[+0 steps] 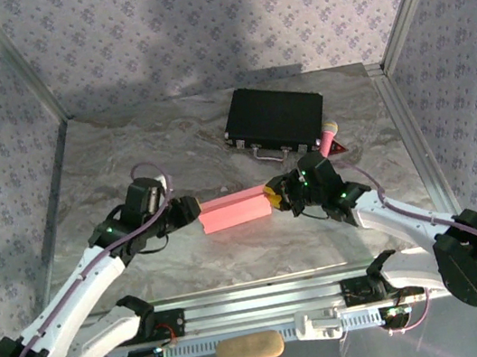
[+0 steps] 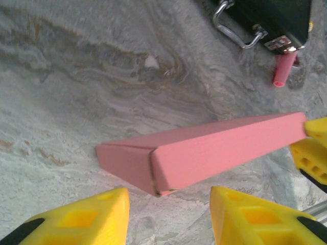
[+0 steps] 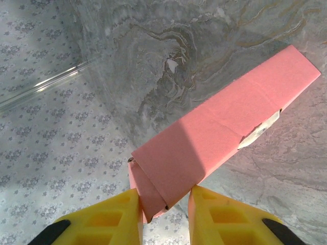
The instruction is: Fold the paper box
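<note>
The paper box (image 1: 235, 210) is a salmon-pink, flat, long folded shape in the middle of the marble table. My right gripper (image 1: 276, 194) is shut on its right end. In the right wrist view the yellow fingers (image 3: 214, 214) press both sides of the box's (image 3: 219, 132) near end, where a flap is tucked in. My left gripper (image 1: 187, 213) stands at the box's left end. In the left wrist view it (image 2: 168, 196) is open, and the box's (image 2: 204, 153) closed end lies just ahead of the fingertips, not between them.
A black hard case (image 1: 274, 117) with metal latches lies behind the box at the back right, and a small pink stick-shaped microphone (image 1: 329, 136) lies beside it. A tan oblong object (image 1: 249, 349) rests on the front rail. Patterned walls with metal frame posts enclose the table.
</note>
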{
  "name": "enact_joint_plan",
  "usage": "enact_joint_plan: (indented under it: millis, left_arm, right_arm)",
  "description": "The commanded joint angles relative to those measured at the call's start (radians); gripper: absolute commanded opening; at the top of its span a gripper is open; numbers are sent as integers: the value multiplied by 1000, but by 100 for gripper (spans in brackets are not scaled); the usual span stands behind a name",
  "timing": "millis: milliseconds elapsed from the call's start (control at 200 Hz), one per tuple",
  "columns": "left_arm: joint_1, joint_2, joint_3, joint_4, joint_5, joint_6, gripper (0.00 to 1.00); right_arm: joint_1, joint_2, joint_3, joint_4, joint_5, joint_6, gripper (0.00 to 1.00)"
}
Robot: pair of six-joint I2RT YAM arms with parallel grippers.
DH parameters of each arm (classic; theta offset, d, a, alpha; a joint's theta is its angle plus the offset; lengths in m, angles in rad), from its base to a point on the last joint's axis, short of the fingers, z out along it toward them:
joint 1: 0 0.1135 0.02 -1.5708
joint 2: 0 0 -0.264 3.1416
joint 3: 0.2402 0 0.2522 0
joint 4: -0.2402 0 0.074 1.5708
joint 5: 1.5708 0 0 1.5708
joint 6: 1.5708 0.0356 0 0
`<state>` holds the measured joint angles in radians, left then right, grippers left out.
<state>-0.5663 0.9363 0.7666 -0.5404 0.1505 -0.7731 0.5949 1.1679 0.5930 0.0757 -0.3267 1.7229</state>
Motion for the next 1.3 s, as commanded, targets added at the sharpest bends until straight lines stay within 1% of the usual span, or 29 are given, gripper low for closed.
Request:
enact_joint_plan:
  millis: [0,125,255,410,585,785,929,1299]
  left_arm:
    - [17,-25,-53,138,79,-91,45]
    - [31,-36,-98,192,76,-134,46]
    - [53,-86,-171,287,68,-216,50]
    - [72,-137,-231,363,74,-294,51]
    - [72,-128,-253,387,102,-311,46]
    - [71,-126,-285,405,126,-316,38]
    - [72,-142,-309,401,128,-311,36]
    - [72,-128,-348,369,143,-269,27]
  right_arm:
    - [-7,15,-28,-51,43,-18,26]
    - [-7,14,-31,-54,46,-21,23]
    - [-7,16,-35,-50,47,-22,22]
    - [-7,16,-35,-51,47,-22,21]
    - [-7,16,-35,-54,47,-22,21]
    - [-5,9,-35,-63,52,-22,20]
    - [-5,3,-32,-72,58,-23,20]
    - [-3,5,-34,-79,62,-22,19]
